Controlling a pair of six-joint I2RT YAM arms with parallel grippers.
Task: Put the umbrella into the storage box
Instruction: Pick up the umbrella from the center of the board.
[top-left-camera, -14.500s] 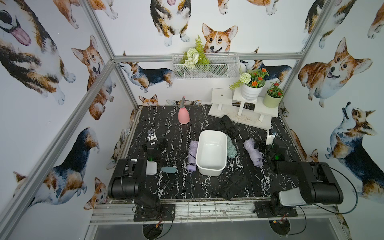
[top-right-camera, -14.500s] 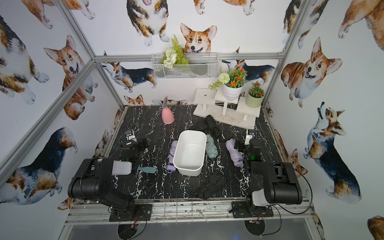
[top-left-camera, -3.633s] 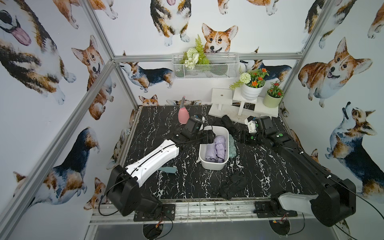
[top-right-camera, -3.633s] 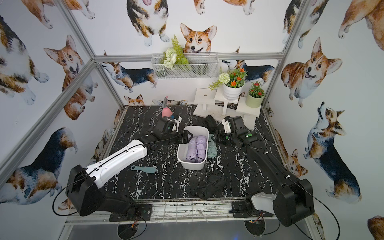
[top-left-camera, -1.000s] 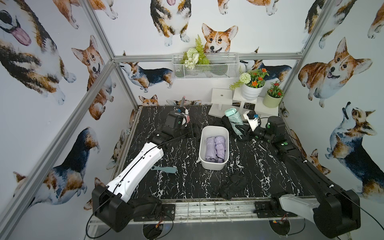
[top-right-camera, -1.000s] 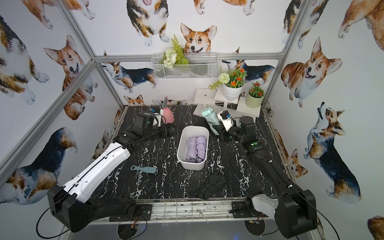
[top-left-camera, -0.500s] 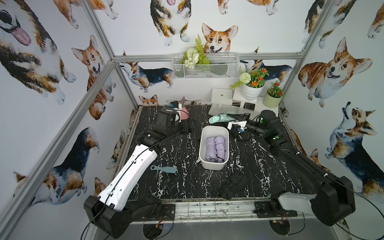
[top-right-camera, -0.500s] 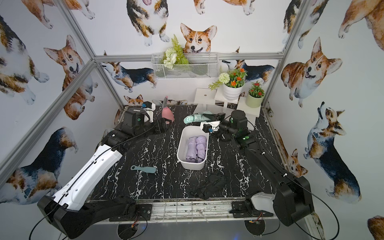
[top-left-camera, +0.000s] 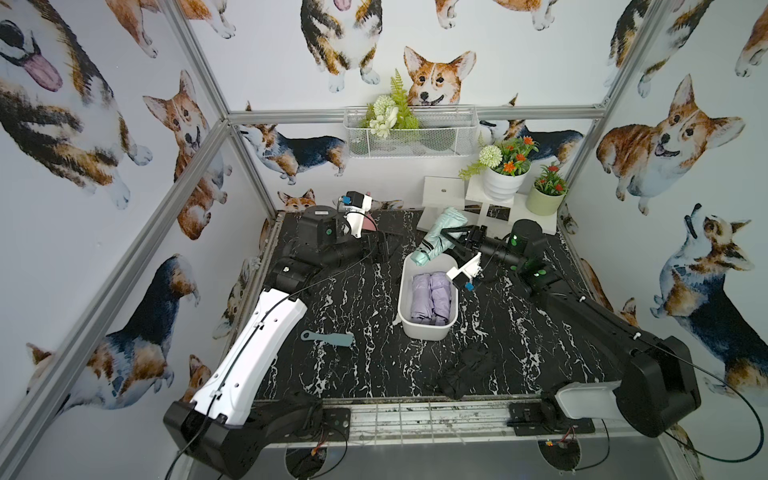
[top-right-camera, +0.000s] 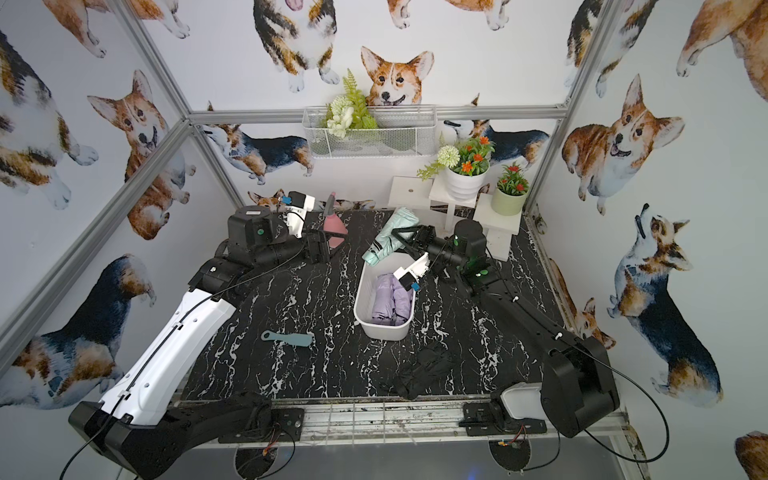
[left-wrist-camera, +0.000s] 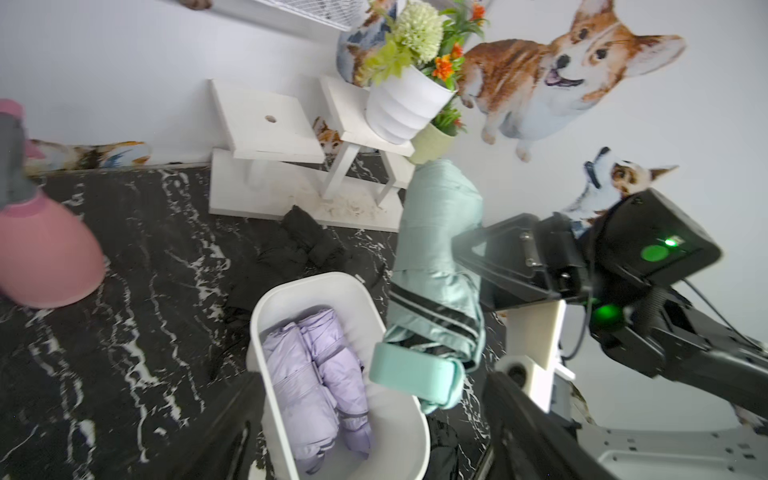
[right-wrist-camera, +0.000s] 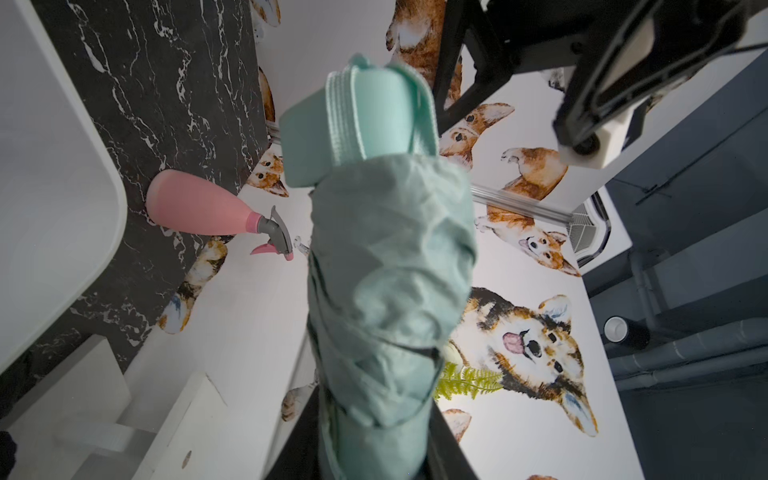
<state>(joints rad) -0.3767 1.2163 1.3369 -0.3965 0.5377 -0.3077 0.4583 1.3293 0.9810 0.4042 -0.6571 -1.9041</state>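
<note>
We hold the mint umbrella (top-left-camera: 438, 237) (top-right-camera: 386, 239) in our right jaws, which are clamped around its folded middle. In both top views it hangs in the air just above the centre of the frame. It is tilted, with its handle (left-wrist-camera: 411, 372) as the lowest end. The handle sits at the far end of the box (top-left-camera: 405, 299), and we cannot tell whether it touches the rim. In the right wrist view the umbrella fills the middle of the frame, with the handle toward the top.

The box stands at the centre of the counter (top-left-camera: 353, 374). Two lilac umbrellas (top-left-camera: 430, 297) lie side by side inside it, along its length.

Our left jaws stand wide apart and hold nothing. In a top view they are to the upper left of the box, apart from it, just beside the pink spray bottle (top-right-camera: 334, 224). In the left wrist view the two dark fingers (left-wrist-camera: 232, 428) frame the box from below.

A teal scraper (top-left-camera: 328, 338) lies flat on the counter, to the lower left of the box. A black bundle (top-left-camera: 465, 370) lies to its lower right. At the upper right, a white stand (top-left-camera: 442, 191) carries two flower pots (top-left-camera: 503, 187).
</note>
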